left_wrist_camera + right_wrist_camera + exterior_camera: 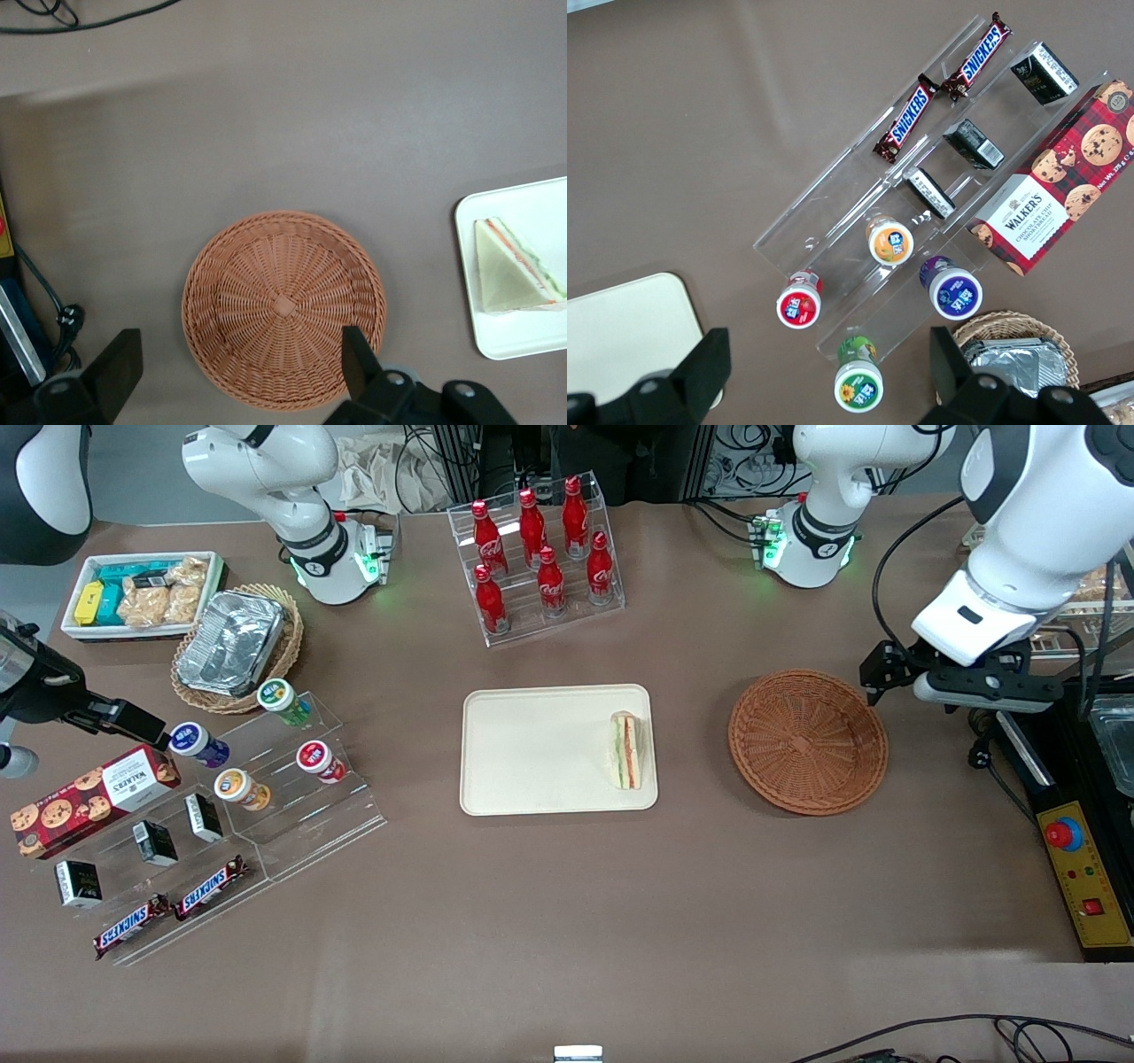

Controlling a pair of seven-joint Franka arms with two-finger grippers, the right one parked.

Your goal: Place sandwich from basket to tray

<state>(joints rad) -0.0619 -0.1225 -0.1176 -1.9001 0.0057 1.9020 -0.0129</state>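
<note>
Front view overhead; left wrist view downward, sharing basket (807, 741)

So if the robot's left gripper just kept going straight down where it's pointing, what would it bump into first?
Probably the basket. The left gripper is open and hangs above it, pointing down, with nothing held. The basket is empty; the sandwich already lies on the tray. It may meet the basket's rim first; depth is unclear.

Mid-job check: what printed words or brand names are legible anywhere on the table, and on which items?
"SNICKERS": two bars on the clear rack.
"WALKER'S": red cookie box; its smaller print is blurred.
Script logo on the red bottles: too small to read.
Cup lids and black boxes: unreadable.
No text on the sandwich, tray or basket.
The open tool hovers above the basket.
</note>
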